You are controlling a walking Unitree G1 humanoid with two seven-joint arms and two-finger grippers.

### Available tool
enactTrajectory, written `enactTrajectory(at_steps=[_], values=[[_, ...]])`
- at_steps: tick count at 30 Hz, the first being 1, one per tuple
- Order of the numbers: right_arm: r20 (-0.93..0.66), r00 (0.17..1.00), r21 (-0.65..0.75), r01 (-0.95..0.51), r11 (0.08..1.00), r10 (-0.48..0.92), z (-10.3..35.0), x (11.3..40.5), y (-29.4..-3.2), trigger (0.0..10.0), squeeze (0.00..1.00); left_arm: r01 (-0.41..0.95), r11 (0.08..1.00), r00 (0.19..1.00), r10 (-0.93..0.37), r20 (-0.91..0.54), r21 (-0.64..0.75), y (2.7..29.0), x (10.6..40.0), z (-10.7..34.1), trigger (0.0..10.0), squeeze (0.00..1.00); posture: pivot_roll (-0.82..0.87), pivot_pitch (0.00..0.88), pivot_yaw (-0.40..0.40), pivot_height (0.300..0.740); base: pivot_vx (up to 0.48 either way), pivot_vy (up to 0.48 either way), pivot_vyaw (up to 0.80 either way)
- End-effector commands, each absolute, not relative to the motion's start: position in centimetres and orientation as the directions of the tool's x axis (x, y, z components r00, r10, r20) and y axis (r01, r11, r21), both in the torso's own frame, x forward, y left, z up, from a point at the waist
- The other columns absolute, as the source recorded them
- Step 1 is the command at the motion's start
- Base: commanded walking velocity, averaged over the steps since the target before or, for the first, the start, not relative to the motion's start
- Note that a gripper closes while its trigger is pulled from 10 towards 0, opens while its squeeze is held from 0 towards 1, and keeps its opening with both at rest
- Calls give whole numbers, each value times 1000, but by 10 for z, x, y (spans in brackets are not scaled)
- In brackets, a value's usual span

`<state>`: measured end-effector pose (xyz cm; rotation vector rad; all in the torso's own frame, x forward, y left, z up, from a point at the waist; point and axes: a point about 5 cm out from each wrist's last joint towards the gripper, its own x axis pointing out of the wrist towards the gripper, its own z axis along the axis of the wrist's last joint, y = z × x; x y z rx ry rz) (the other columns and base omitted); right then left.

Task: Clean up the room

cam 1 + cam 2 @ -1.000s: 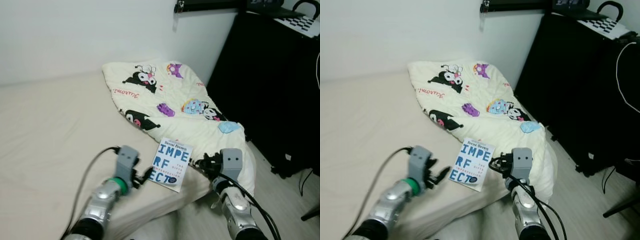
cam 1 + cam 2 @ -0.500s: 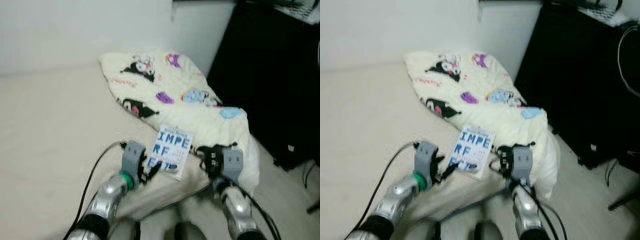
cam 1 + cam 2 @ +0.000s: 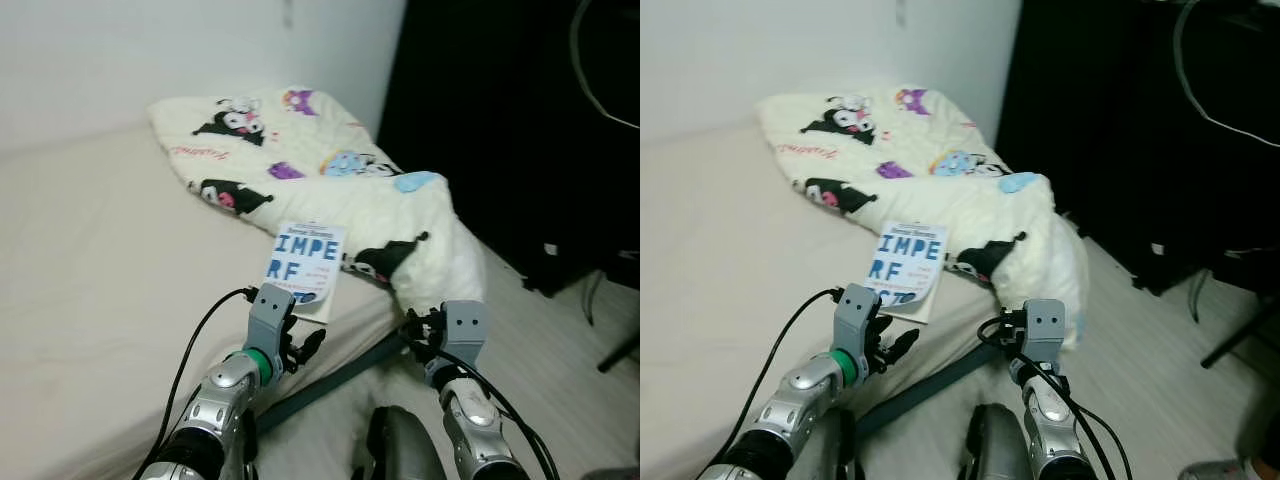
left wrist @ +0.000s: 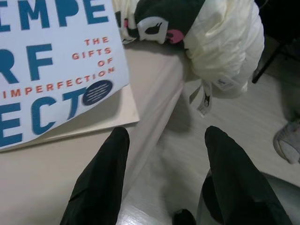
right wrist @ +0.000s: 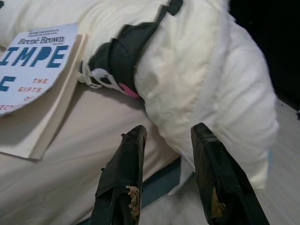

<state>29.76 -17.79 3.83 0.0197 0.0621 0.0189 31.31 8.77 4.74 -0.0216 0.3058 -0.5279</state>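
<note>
White paperback book with blue lettering (image 3: pixel 304 262) lying flat near beige mattress (image 3: pixel 90 260) edge, partly against cream cartoon-print quilt (image 3: pixel 330 180). Left gripper (image 3: pixel 297 347) and right gripper (image 3: pixel 425 330) both spread, empty, left poised short of book, right at quilt's bunched end.

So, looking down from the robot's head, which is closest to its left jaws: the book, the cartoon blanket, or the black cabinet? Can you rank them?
Going by the left eye view, from the left gripper:
1. Book, just ahead on the bed's edge.
2. Cartoon blanket, behind the book, spilling off the bed to the right.
3. Black cabinet, far right against the wall.
</note>
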Motion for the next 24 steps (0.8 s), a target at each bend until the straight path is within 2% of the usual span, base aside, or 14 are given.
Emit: enactTrajectory(at_steps=[1,8,24], values=[[-80,997,33,-17,999,20,35,295,-177,10000,0,463,882,831,-466,-303,-89,93,313,44,10000,0,-1,99,-9,592,0,0,0],[-79,997,36,-22,999,25,35,295,-176,10000,0,400,915,866,-398,-302,-57,99,318,46,10000,0,-2,96,-6,592,0,0,0],[-80,996,50,-23,999,27,33,293,-176,10000,0,386,922,873,-376,-309,-31,99,318,44,10000,0,-6,93,-1,592,0,0,0]])
